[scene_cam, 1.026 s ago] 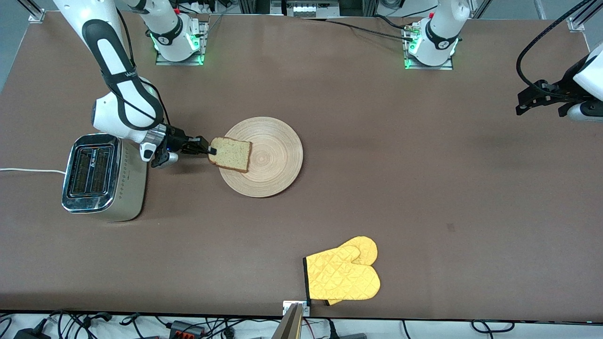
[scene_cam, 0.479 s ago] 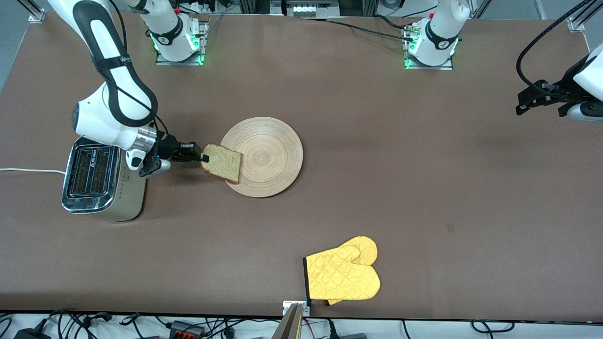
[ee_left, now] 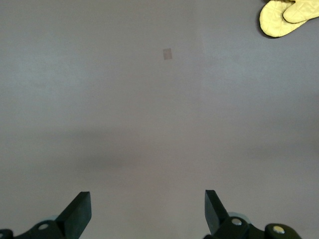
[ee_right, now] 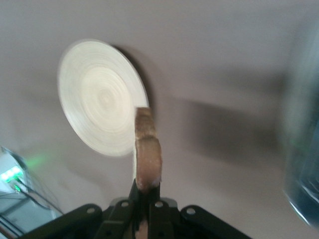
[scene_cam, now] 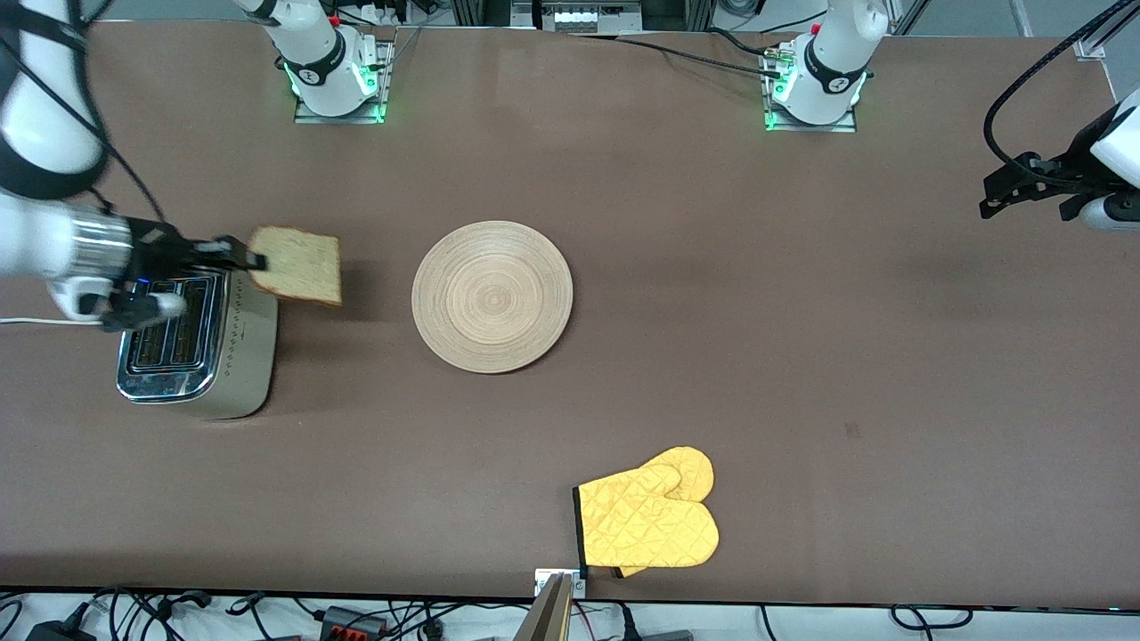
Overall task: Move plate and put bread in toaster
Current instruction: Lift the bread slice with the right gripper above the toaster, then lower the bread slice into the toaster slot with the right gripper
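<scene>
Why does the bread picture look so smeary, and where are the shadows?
Right wrist view: the plate and toaster are smeared by motion blur, and the bread in the right hand casts a dark shadow on the table. Front view: sharper, with slight blur on that arm. Left wrist view: even light, with one faint shadow band.

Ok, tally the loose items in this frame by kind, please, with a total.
plate: 1
bread: 1, held in the right gripper
toaster: 1
yellow oven mitt: 1
Total: 4
</scene>
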